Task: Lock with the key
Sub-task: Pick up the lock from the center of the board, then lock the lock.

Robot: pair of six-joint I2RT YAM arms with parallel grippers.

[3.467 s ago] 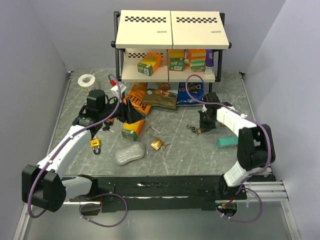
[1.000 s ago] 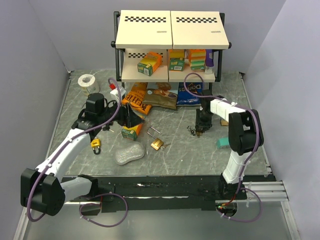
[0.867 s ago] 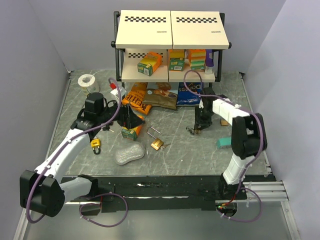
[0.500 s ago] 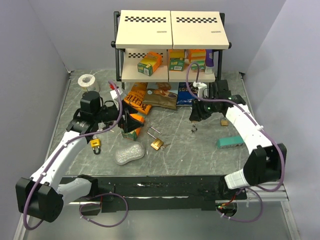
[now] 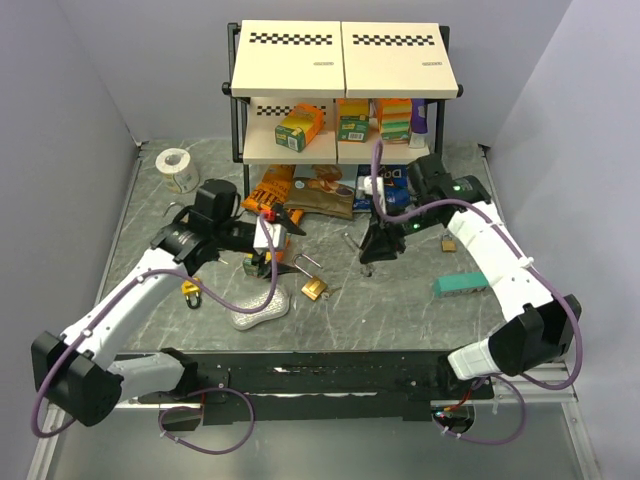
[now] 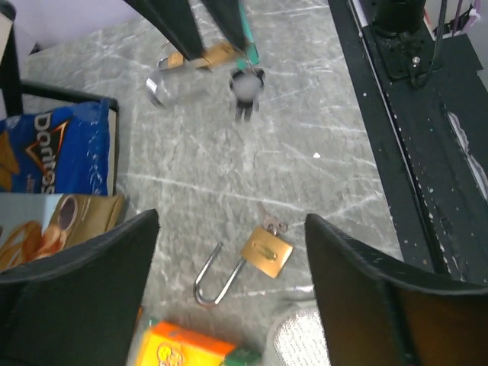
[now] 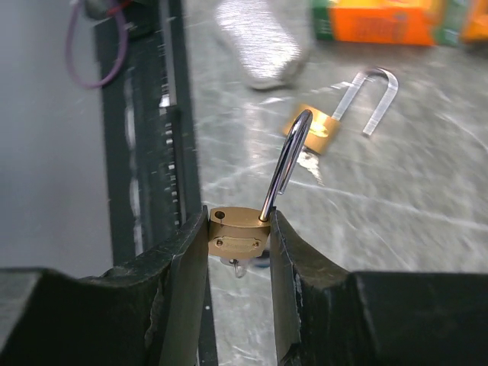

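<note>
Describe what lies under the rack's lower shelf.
Three snack bags lie there: an orange bag, a brown bag and a blue chip bag. The shelf covers their far ends; anything behind them is hidden.

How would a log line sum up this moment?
right pincer: shut on open padlock | left pincer: open, hovering near second padlock

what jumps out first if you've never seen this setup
The right gripper pinches a brass padlock, shackle open, held up over the middle of the table. A second padlock, also open, lies near the open left gripper, and a stocked rack stands at the back.
</note>
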